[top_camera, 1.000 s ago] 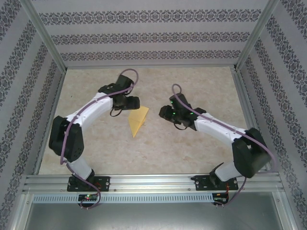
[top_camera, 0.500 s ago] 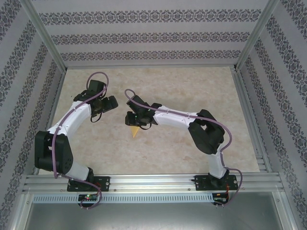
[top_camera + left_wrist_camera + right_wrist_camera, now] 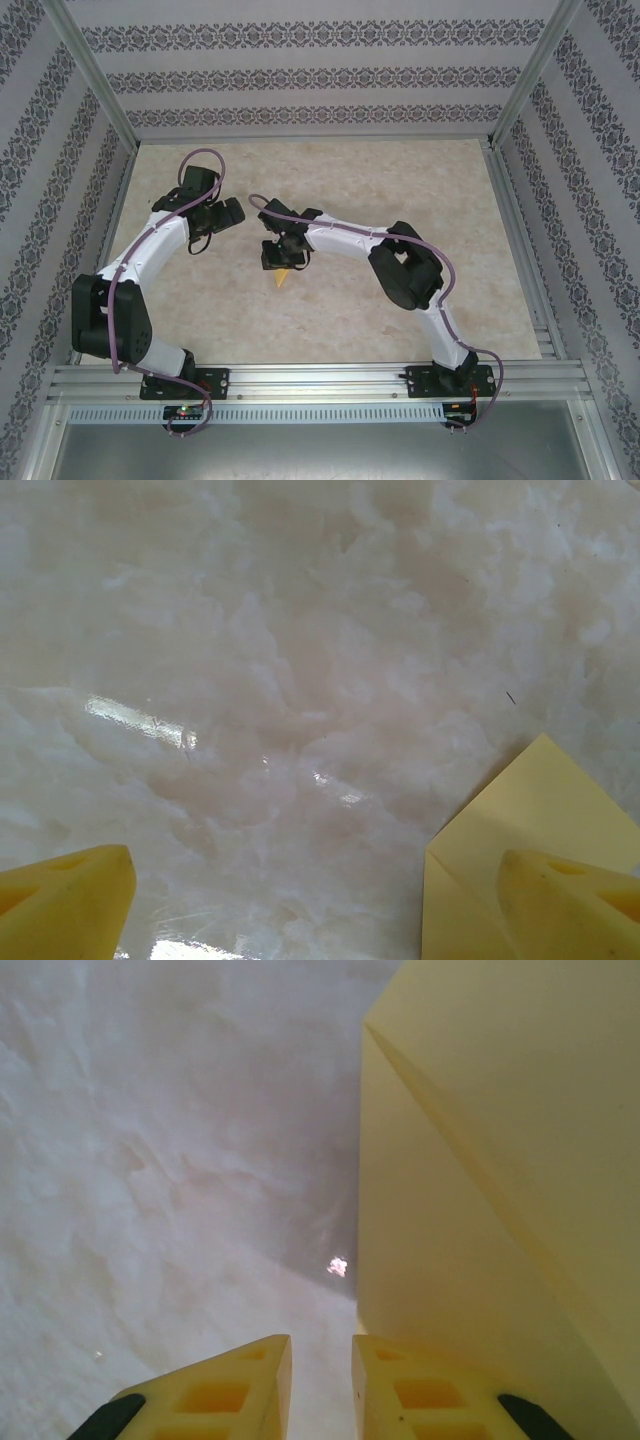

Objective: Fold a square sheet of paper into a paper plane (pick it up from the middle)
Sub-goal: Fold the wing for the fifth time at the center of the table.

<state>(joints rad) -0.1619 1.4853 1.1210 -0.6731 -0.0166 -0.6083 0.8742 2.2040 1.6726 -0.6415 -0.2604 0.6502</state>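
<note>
Now, from the top external view, the arms have traded places over the past second. The left gripper (image 3: 232, 214) has drawn off to the left and hangs apart from the work. The right gripper (image 3: 277, 256) has swung across the table (image 3: 420, 180) and sits right over the sheet of paper (image 3: 284, 278), already folded to a narrow wedge. Just its near yellow tip pokes out beneath the gripper.

At the left wrist, the fingers (image 3: 66, 904) stand wide apart with bare table between them. A creased corner of the paper (image 3: 520, 820) lies flat by the right-hand finger, so this side has let go.

At the right wrist, the fingers (image 3: 232, 1388) are drawn nearly together with only a slit of table between them and nothing pinched. The paper (image 3: 500, 1160) runs along the right-hand finger, and whether that finger presses on its edge I cannot tell.

The handover suggests the right arm is about to run down a crease or start the next fold.
</note>
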